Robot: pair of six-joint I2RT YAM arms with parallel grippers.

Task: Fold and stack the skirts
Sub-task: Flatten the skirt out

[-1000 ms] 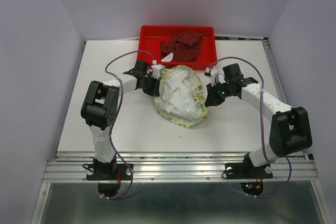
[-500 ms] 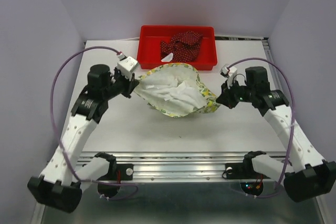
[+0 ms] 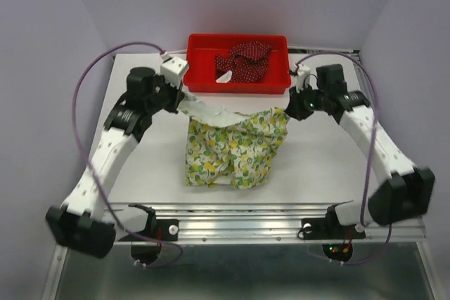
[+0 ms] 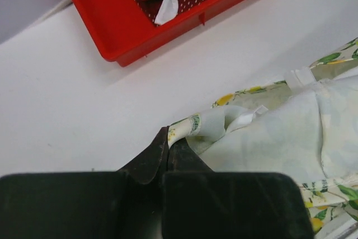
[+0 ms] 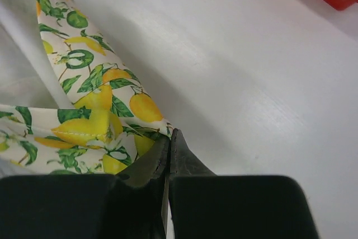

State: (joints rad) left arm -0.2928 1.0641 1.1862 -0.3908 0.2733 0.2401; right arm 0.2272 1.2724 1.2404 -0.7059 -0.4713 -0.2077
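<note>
1. Lemon skirt [image 3: 235,149], cream with yellow lemons and green leaves, hangs spread out between the two grippers over the white table [image 3: 140,166]. Whether its lower edge touches the table, I cannot tell.
2. Left gripper [image 3: 181,100] is closed on the upper left corner of this skirt. In the left wrist view the fingertips pinch the folded edge, and the pale lining shows beside them.
3. Right gripper [image 3: 290,108] is closed on the upper right corner. In the right wrist view its fingers are pressed together over the printed cloth.
4. Dark red skirt [image 3: 242,61] with tiny white dots lies crumpled inside the red tray [image 3: 204,86], with a small white piece showing.
5. The tray stands at the far side of the table, just behind the held skirt.
</note>
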